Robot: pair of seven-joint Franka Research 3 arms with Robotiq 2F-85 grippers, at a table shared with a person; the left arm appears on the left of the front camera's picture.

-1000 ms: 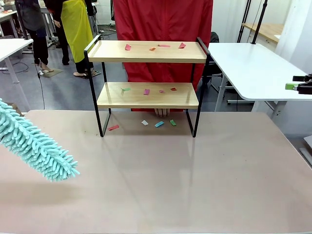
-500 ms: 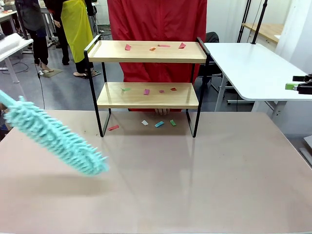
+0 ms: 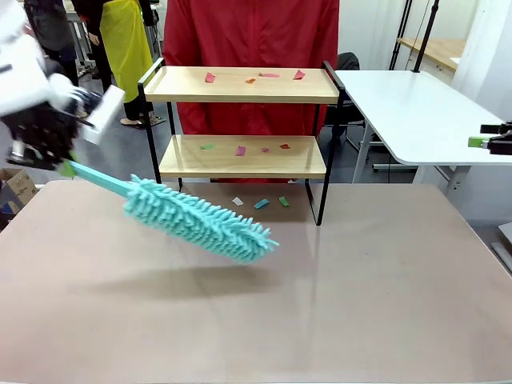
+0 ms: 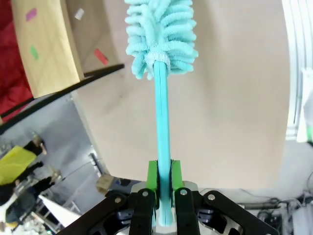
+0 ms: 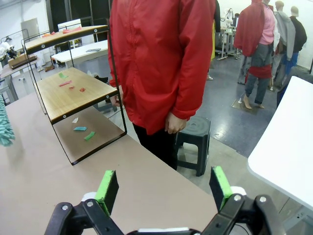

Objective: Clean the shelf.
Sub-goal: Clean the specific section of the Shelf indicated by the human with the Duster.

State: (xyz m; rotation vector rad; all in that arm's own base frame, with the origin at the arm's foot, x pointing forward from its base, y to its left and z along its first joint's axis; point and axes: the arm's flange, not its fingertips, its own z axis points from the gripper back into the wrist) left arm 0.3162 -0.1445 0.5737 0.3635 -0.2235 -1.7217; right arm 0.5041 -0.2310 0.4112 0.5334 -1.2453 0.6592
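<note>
The shelf (image 3: 240,85) stands at the table's far side, with small coloured paper scraps on both wooden boards and on the table beneath it. My left gripper (image 3: 60,160) hovers at the left, shut on the handle of a teal fluffy duster (image 3: 200,221). The duster's head slants down to the right, above the table in front of the shelf's left legs. In the left wrist view the green pads (image 4: 152,176) clamp the duster handle (image 4: 161,117), and a shelf (image 4: 46,49) board lies at the upper left. My right gripper (image 5: 164,188) is open and holds nothing; the shelf (image 5: 73,93) is to its left.
A person in a red jacket (image 3: 252,48) stands right behind the shelf, a hand low by the table's far edge. A white table (image 3: 416,112) sits at the right, and a dark stool (image 5: 193,132) stands on the floor. The near table surface (image 3: 320,304) is bare.
My left arm has swung in from the left edge. It carried the duster down and to the right, so its head now hangs in front of the shelf.
</note>
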